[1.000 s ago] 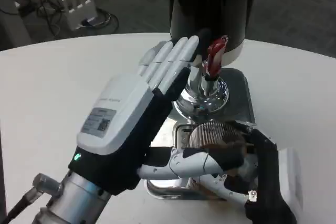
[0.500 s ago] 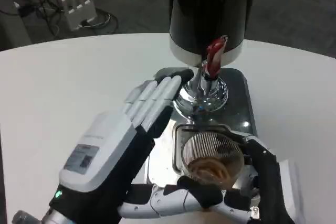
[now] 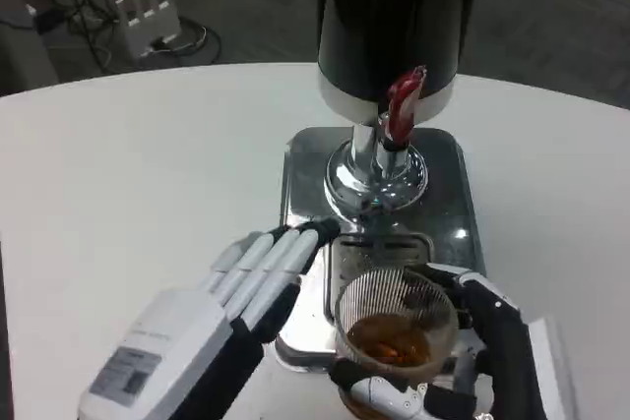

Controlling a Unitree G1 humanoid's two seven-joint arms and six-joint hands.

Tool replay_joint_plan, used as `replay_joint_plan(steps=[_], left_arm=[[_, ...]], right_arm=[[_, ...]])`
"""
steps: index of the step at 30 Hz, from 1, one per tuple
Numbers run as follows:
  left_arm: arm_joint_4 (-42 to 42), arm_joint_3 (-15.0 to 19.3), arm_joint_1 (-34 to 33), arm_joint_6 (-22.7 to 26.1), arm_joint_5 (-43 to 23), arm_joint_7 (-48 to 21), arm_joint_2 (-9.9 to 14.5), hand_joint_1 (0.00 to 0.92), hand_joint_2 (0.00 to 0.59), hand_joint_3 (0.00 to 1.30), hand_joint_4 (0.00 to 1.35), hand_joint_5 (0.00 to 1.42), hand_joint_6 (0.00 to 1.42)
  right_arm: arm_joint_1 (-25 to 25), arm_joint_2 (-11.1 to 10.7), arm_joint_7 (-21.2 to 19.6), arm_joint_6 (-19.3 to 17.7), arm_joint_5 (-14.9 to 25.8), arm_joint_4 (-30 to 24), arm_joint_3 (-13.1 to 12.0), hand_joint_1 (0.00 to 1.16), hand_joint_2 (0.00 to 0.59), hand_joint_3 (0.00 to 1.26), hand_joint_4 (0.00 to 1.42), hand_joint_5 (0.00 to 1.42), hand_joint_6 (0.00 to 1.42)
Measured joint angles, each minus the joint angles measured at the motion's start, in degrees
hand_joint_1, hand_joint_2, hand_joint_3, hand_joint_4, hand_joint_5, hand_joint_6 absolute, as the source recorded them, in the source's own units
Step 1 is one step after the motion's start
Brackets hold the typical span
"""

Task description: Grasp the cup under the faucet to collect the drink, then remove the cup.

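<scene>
Right hand (image 3: 472,356), low at the picture's bottom right, wraps its black and white fingers around the cup (image 3: 396,327), gripping it from the right and from below. Left hand (image 3: 212,327) sits at the bottom left with its fingers straight and apart, holding nothing, its fingertips (image 3: 317,233) lying over the left edge of the drip tray (image 3: 303,159) and close beside the cup without plainly touching it. Between the cup and the faucet (image 3: 379,169) lies a stretch of bare tray, so the cup is held in the air above the tray's front edge rather than under the spout, and the table's near edge falls outside the picture. That cup is clear and ribbed, upright, with a shallow layer of amber-brown drink at its bottom. Behind it the faucet's chrome base shines on the steel tray, topped by a red tap handle (image 3: 404,103), which juts from a dark dispenser (image 3: 394,17) with a pale band at its foot. The tray rests on a round white table (image 3: 128,164). Beyond the table's far edge are a dark floor, loose cables and a white router at the upper left.
</scene>
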Motion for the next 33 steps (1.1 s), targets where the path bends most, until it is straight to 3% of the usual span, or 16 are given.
replay_joint_plan(steps=[10,19,33], left_arm=[[-0.6,3.2,6.0,-3.2,4.0,0.2,0.9,0.0,0.037,0.0,0.0,0.0,0.0],[-1.3,4.4,7.8,-5.1,7.2,1.2,0.9,0.0,0.038,0.0,0.0,0.0,0.0],[-3.8,6.2,9.4,-6.1,13.5,1.4,1.6,0.0,0.044,0.0,0.0,0.0,0.0]], right_arm=[[2.6,-0.9,2.9,-1.2,1.3,-3.3,-0.5,0.94,0.075,0.9,0.99,1.18,1.36],[5.6,-1.6,7.5,-1.2,2.6,-7.8,-3.5,0.94,0.072,0.9,0.99,1.18,1.36],[5.7,-3.1,13.2,-1.2,2.4,-10.8,-6.6,0.94,0.078,0.9,0.99,1.18,1.36]])
